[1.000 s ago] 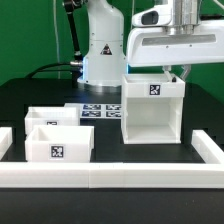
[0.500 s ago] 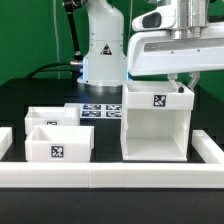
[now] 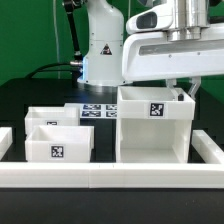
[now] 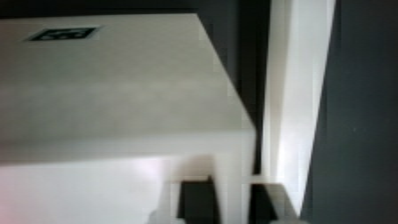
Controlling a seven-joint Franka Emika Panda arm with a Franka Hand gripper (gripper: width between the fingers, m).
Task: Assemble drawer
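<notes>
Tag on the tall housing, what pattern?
Tag on housing: black-and-white square pattern; best in exterior view.

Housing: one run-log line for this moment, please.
housing: upright | tool: gripping its side wall at top | trays: two, exterior view's left, clear of housing

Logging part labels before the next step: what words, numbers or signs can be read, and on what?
No words or numbers are readable.
housing: square black-and-white tag, pattern only.
front tray: same kind of tag.
marker board: tags only.
robot arm: triangular sign, too small to read.
</notes>
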